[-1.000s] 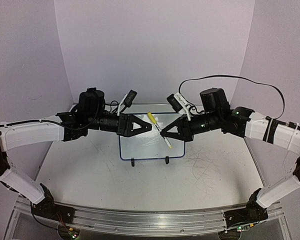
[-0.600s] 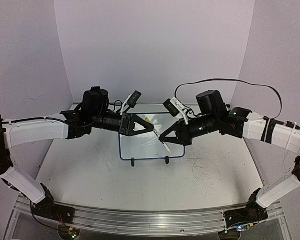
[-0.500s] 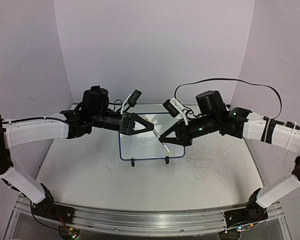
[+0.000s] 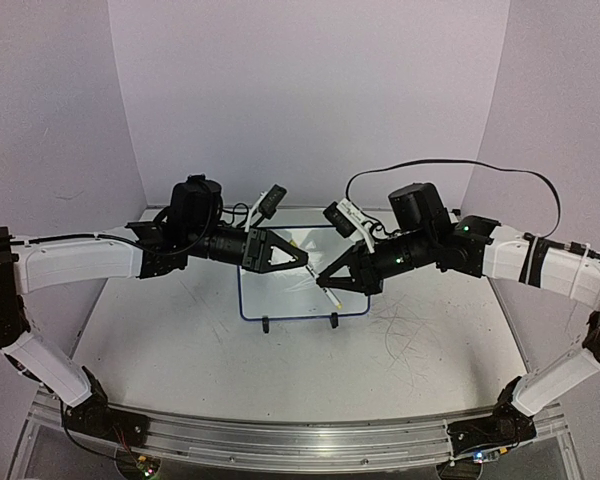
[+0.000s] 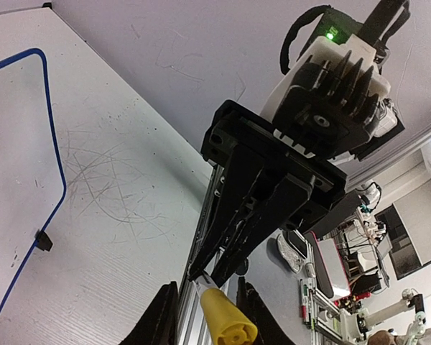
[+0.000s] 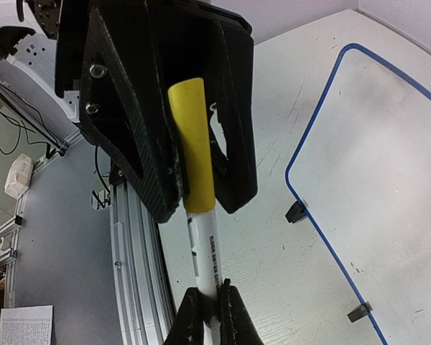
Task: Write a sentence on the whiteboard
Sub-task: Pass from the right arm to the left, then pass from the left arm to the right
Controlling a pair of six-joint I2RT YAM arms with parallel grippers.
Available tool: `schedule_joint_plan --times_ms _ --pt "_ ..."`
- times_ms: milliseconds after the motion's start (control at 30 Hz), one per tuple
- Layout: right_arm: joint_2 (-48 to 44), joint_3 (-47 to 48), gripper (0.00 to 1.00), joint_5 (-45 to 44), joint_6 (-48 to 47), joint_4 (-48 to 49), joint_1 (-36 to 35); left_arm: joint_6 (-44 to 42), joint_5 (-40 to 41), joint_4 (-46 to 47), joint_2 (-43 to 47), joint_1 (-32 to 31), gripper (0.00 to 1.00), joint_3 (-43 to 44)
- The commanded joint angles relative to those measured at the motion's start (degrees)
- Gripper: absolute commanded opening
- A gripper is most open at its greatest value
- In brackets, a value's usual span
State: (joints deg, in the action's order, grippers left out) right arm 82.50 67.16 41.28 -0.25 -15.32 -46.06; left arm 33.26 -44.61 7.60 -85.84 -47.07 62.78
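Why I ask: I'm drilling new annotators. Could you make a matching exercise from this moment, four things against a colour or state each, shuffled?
Things:
1. left pincer
2. right pincer
3. marker cap
4. whiteboard

Colour or state:
A. thin blue frame
B. yellow
C. shut on the white barrel
D. open around the marker cap

Pairs: 1-D, 2-C, 3-B, 4-A

top view: whiteboard (image 4: 280, 300) upper part hidden behind left gripper (image 4: 302, 264) and right gripper (image 4: 324, 281), writing too faint to read; left wrist: marker (image 5: 226, 327) cut off at bottom edge
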Motion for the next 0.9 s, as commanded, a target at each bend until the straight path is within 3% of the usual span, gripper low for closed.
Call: schedule_joint_plan --times_ms 0,267,400,467,600,700,800,867 --pt "0.1 1.1 0.00 0.2 -1.4 -0.2 -0.5 0.1 0.7 2.3 0.7 0.1 0.25 1.7" --pt "0.3 1.2 0.00 0.1 -1.6 -0.9 -0.8 0.4 1.3 2.4 0.9 0.1 0.16 0.8" --pt "0.3 1.4 0.00 -0.4 -1.6 -1.1 -1.1 0.1 2.0 2.3 1.4 0.1 0.02 0.7" --pt "0.0 1.4 0.01 -1.3 -1.5 -1.1 -1.2 -0.1 2.7 2.3 1.8 0.1 0.00 0.5" --pt "-2.2 0.3 0.38 -5.7 -0.6 0.1 -1.2 -1.4 5.8 2.4 3.8 0.1 0.00 -0.3" --pt "-5.4 -1.6 0.57 -9.9 2.2 4.1 -1.2 -2.3 11.5 2.4 7.1 0.1 0.00 -1.5" --pt "-10.1 -6.5 0.87 -16.5 8.3 15.2 -1.2 -2.7 17.5 3.5 11.1 0.1 0.00 -2.8" --pt "-12.7 -10.1 0.97 -22.2 13.8 23.0 -1.2 -1.7 21.4 6.9 14.3 0.1 0.00 -5.1"
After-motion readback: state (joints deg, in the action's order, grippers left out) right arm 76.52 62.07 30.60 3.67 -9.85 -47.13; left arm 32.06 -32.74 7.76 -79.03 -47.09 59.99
